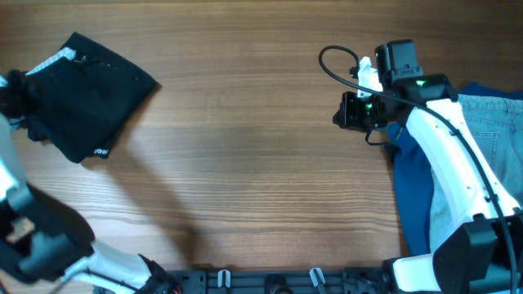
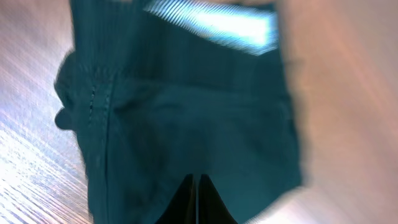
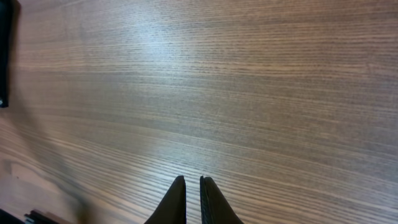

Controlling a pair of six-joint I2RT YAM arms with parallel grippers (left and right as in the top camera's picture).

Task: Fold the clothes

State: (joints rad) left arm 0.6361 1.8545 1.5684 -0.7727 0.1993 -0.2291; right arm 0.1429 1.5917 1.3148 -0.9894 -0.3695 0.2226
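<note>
The black shorts (image 1: 90, 94) lie folded at the table's far left, with the pale waistband (image 1: 53, 61) at their upper left edge. My left gripper (image 1: 15, 96) is at the shorts' left edge. In the left wrist view its fingers (image 2: 196, 179) are shut over the blurred dark fabric (image 2: 186, 118), with the pale waistband (image 2: 211, 25) at the far end. My right gripper (image 1: 347, 110) is shut and empty over bare wood (image 3: 193, 179) at the right. A blue top (image 1: 413, 188) and light-blue jeans (image 1: 490, 122) lie under the right arm.
The wooden table (image 1: 261, 180) spans the view. The right arm's white links (image 1: 458, 163) cross over the blue top and jeans. A black cable (image 1: 331, 61) loops by the right wrist. Fixtures line the front edge (image 1: 270, 278).
</note>
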